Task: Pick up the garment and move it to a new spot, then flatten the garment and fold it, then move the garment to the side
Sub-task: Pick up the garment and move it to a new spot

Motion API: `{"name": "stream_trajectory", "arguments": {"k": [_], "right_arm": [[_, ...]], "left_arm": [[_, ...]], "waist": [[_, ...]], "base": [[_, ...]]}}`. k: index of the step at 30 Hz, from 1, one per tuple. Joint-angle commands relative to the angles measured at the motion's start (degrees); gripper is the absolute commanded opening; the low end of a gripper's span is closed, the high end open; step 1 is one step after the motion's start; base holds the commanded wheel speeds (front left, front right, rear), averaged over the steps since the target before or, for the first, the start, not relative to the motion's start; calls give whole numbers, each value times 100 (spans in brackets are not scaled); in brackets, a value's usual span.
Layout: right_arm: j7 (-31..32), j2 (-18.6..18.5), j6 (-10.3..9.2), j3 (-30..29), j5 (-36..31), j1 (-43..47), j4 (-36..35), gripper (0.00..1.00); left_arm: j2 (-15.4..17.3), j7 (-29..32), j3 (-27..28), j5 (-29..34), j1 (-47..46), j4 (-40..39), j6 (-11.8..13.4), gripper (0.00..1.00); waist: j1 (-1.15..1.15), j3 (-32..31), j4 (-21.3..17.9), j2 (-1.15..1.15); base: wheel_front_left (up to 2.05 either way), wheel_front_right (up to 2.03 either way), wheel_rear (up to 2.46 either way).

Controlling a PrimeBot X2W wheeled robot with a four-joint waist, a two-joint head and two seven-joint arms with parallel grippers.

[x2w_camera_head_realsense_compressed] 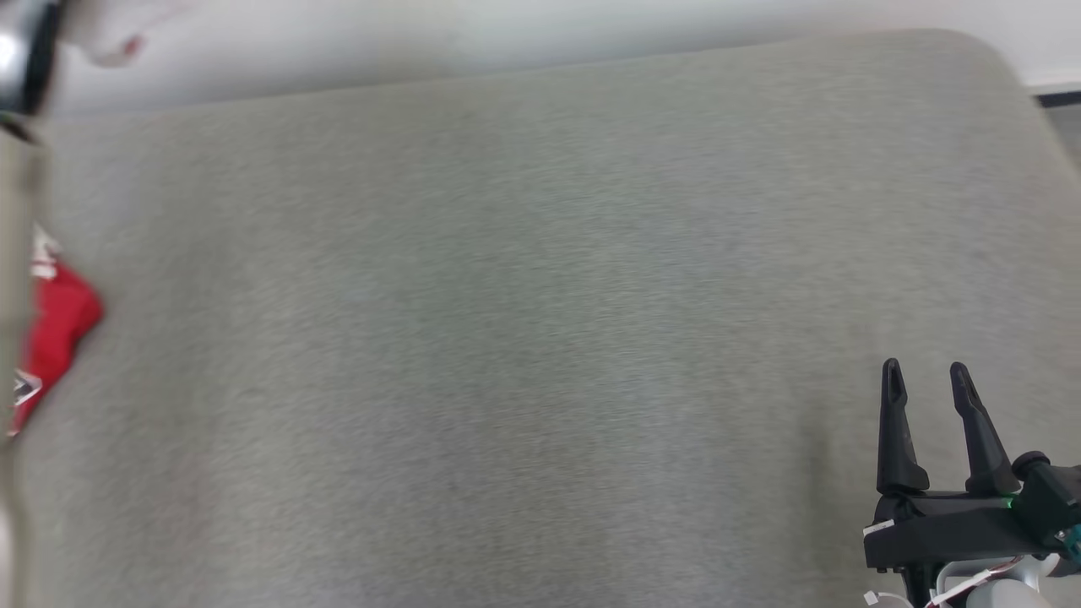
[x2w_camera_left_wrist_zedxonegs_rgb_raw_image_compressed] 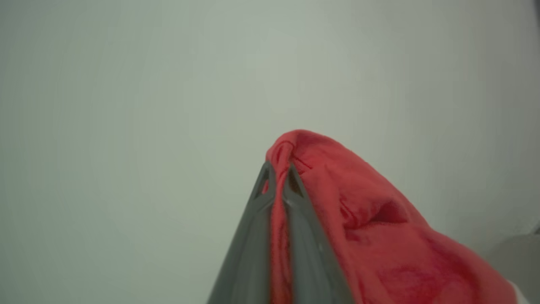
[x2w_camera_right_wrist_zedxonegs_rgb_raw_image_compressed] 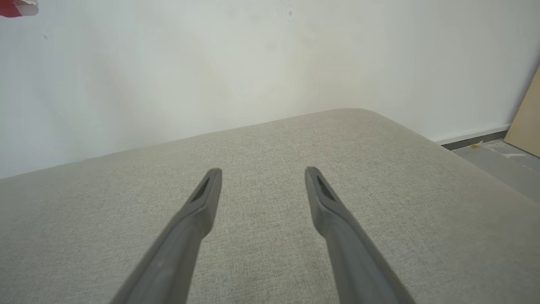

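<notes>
the left gripper (x2w_camera_left_wrist_zedxonegs_rgb_raw_image_compressed: 278, 168) is pinching the red garment (x2w_camera_left_wrist_zedxonegs_rgb_raw_image_compressed: 379, 219), its two dark fingers pressing together with a strip of red cloth squeezed between them. a bunched fold is poking out past the fingertips, and the rest of the cloth is spilling down the right side of the left wrist view, with a plain pale wall behind it.

in the head view the garment is showing at the far left edge, a red lump with a bit of white print on it, sitting against the left end of the grey cushion (x2w_camera_head_realsense_compressed: 540, 338). whether the cloth is resting on the cushion or hanging just off it, i cannot tell; that edge is blurred.

the right gripper (x2w_camera_head_realsense_compressed: 926, 371) is hovering at the lower right of the head view, fingers spread wide apart and gripping nothing. it is standing well apart from the garment, with the broad cushion lying between them. in the right wrist view those fingers are pointing over the cushion towards the white wall (x2w_camera_right_wrist_zedxonegs_rgb_raw_image_compressed: 211, 63), with grey floor (x2w_camera_right_wrist_zedxonegs_rgb_raw_image_compressed: 498, 164) and a tan board (x2w_camera_right_wrist_zedxonegs_rgb_raw_image_compressed: 527, 118) showing past the cushion's rounded corner.
</notes>
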Motion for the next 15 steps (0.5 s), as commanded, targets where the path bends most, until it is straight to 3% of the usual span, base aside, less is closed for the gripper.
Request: {"name": "stream_trajectory", "arguments": {"k": [1,8,15], "right_arm": [[-33,42,-12,-29,31,7,-4,100],[-33,147,-12,-101,16,41,-60,100],[-35,202,-12,-108,51,61,-59,100]], "left_arm": [[-156,80,-89,-99,220,-170,19,0],[-891,166,-376,-447,1095,-689,255,0],[-1475,-173,-491,-799,2380,-645,621,0]], "waist": [[1,-206,-502,1],[1,-253,-950,1],[1,-221,-1100,1]], "base": [[0,0,0],[0,0,0],[0,0,0]]}}
